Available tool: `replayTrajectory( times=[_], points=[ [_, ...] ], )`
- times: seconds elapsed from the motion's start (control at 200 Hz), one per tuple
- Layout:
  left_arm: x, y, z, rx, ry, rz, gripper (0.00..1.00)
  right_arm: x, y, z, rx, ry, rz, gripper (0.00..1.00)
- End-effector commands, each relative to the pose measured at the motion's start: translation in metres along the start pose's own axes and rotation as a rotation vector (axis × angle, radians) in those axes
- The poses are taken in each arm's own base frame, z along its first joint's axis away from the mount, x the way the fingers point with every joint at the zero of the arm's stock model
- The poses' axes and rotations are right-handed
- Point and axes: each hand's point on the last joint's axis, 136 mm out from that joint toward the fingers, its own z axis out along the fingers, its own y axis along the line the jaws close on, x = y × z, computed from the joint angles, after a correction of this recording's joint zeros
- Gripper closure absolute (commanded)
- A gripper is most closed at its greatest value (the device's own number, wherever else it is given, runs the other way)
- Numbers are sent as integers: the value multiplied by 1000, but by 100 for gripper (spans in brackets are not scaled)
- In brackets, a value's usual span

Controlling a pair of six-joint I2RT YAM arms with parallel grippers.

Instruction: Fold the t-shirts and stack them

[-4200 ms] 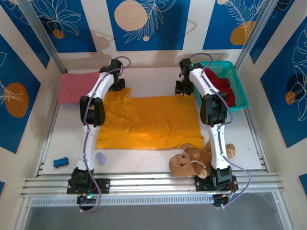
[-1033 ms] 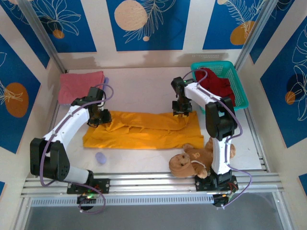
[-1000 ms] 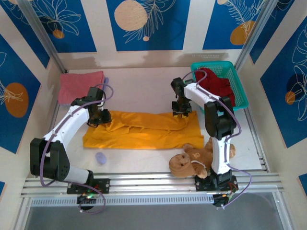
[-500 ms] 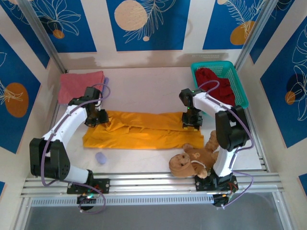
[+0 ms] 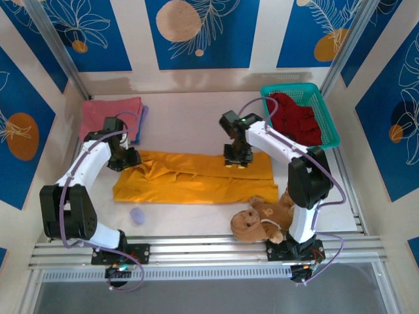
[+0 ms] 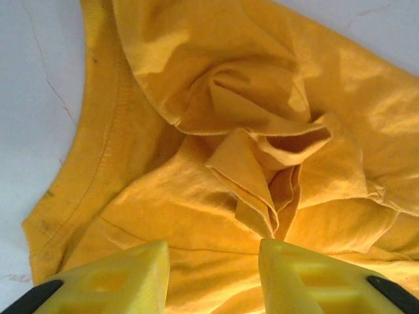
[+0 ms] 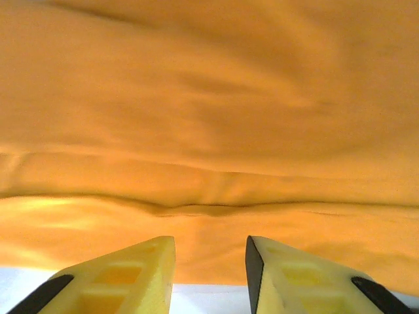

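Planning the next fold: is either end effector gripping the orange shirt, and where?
Nothing is held. The left end effector and right end effector are both open over the mustard-orange t-shirt, no cloth between their jaws.

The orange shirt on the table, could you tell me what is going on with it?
Both arms are working on the mustard-orange t-shirt, which lies folded into a long band. The left gripper hovers over its bunched left end, the right gripper over its far edge, both with jaws apart and empty. A salmon-pink shirt lies folded far left.

Blue-and-cream leaf-patterned walls [image 5: 203, 33], white tabletop [image 5: 190, 111], aluminium rails [image 5: 209, 252]
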Motion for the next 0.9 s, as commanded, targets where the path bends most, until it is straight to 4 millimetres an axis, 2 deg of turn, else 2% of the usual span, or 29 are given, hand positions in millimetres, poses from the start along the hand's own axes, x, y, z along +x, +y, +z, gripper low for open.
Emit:
replayTrajectory(
  times=[0.0, 0.15, 0.24, 0.38, 0.485, 0.545, 0.695, 0.895],
  points=[
    [-6, -14, 3, 92, 35, 15, 59, 11, 54, 15, -122, 91, 1, 64],
    [-12, -19, 23, 120, 74, 13, 60, 12, 116, 21, -279, 134, -45, 65],
    [-15, -22, 31, 138, 107, 18, 65, 10, 137, 22, -323, 154, -55, 65],
    [-2, -16, 41, 103, 182, 18, 69, 5, 141, 21, -318, 153, -55, 65],
    [4, -13, 41, 96, 172, 14, 91, 2, 136, 18, -317, 145, -46, 66],
    [7, -11, 36, 90, 165, 18, 100, 1, 135, 16, -322, 143, -45, 66],
    [19, -8, 21, 78, 169, 10, 100, 2, 143, 12, -372, 145, -64, 65],
    [55, -19, 19, 179, 250, -66, 100, 3, 185, 16, -430, 122, -185, 66]
  ],
)
